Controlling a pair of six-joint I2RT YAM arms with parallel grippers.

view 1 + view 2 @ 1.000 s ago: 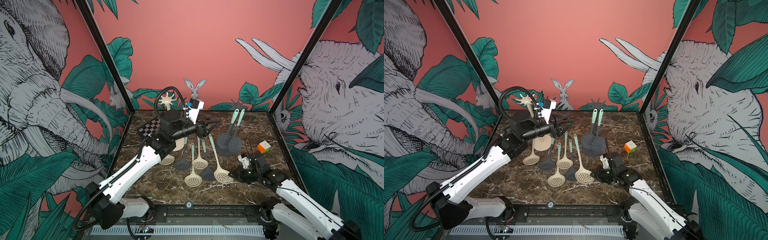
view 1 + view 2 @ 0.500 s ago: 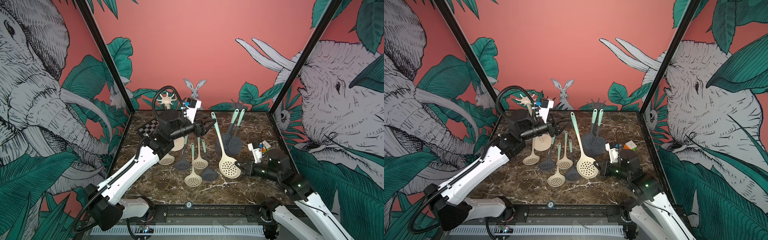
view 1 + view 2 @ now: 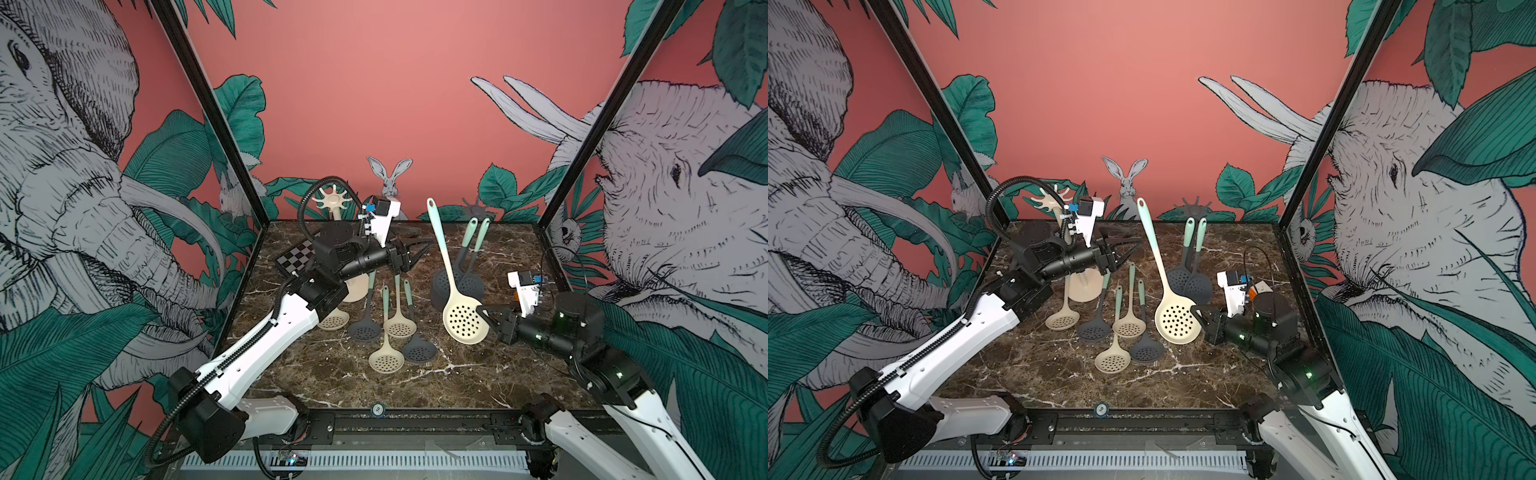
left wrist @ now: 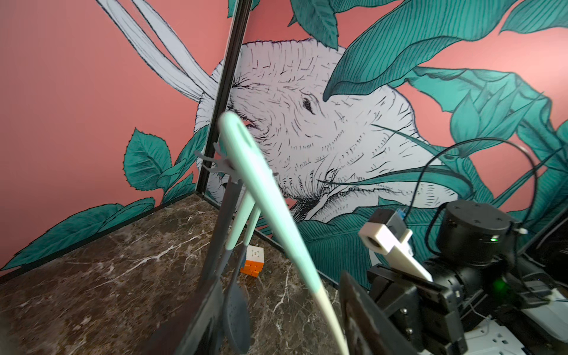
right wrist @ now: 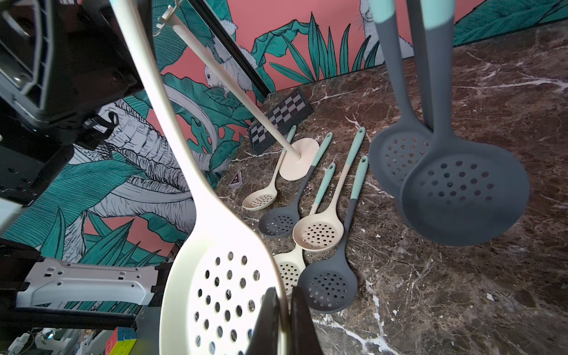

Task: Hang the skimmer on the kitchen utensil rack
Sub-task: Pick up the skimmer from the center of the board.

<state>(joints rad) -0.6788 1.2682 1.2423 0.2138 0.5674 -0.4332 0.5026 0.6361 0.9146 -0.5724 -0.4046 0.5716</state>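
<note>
A cream skimmer (image 3: pixel 463 326) (image 3: pixel 1175 322) with a mint handle stands nearly upright above the table, handle tip up. My right gripper (image 3: pixel 484 313) (image 5: pixel 284 292) is shut on the rim of its perforated bowl (image 5: pixel 221 292). My left gripper (image 3: pixel 419 251) (image 3: pixel 1127 251) is open at mid-handle height. In the left wrist view the handle (image 4: pixel 264 184) runs between its spread fingers (image 4: pixel 199 313), and no contact shows. A dark grey utensil rack (image 3: pixel 473 206) (image 4: pixel 215 163) at the back right carries two grey skimmers (image 3: pixel 457 282) (image 5: pixel 461 190). A cream rack (image 3: pixel 332 201) stands at the back left.
Several cream and grey skimmers (image 3: pixel 386 328) lie on the marble table's middle, in front of the cream rack's round base (image 5: pixel 296 159). A chessboard (image 3: pixel 297 259) lies at the back left. A colour cube (image 4: pixel 253 261) sits near the right wall, behind my right arm.
My right gripper has lifted the cream skimmer off the table and tipped it upright, pulling back to the right. The left gripper has stayed open and shifted slightly.
</note>
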